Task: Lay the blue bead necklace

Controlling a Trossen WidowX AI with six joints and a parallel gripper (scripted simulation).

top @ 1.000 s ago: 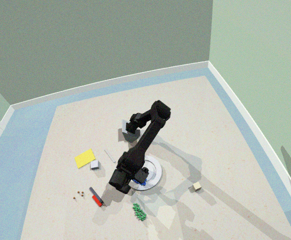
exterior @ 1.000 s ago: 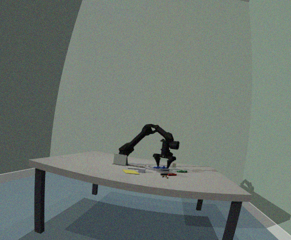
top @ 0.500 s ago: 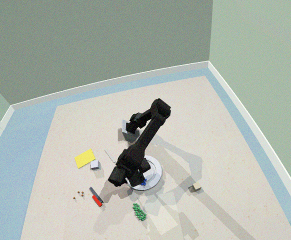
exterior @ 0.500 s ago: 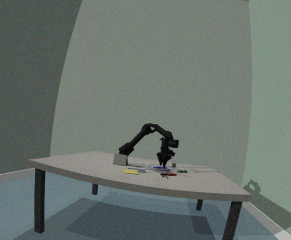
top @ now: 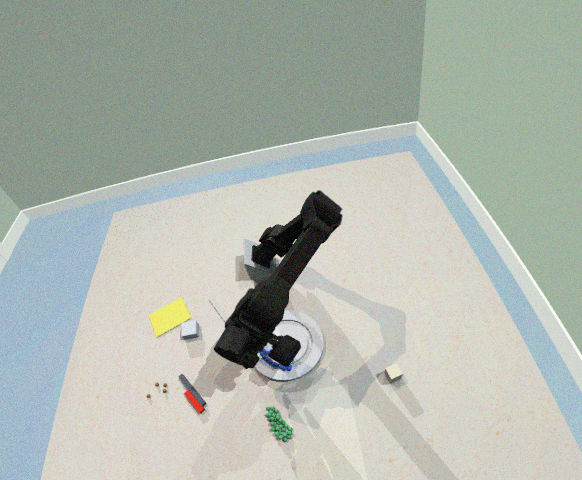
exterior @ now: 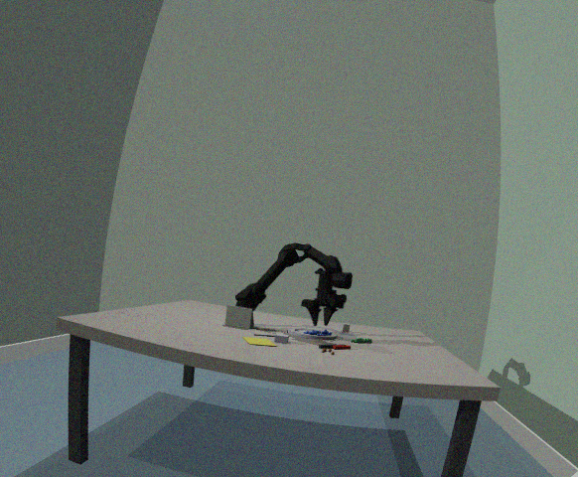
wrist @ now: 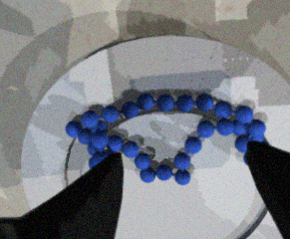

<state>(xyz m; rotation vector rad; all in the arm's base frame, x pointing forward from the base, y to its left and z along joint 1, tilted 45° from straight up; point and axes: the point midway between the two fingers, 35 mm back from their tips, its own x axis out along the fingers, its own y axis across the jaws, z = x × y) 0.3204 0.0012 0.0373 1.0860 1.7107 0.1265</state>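
The blue bead necklace (top: 269,360) (exterior: 317,333) (wrist: 165,103) lies bunched on the round white bead board (top: 317,356) (wrist: 45,149). In the wrist view one strand curves along the ring line at the top; another dips in a V onto the board's middle, and beads clump at both ends. My gripper (exterior: 321,324) (wrist: 183,155) is partly open and empty, pointing down just above the board. In the wrist view its fingertips overlap the clumps at the left and right, hiding some beads. The arm hides part of the board in the top view.
A green bead string (top: 279,424) (exterior: 361,341) lies near the board. A red-and-dark tool (top: 194,401) (exterior: 342,347), small brown balls (top: 164,391), a yellow sheet (top: 170,316) (exterior: 258,341), a grey block (top: 189,329) (exterior: 281,339) and a cream block (top: 393,372) lie around it.
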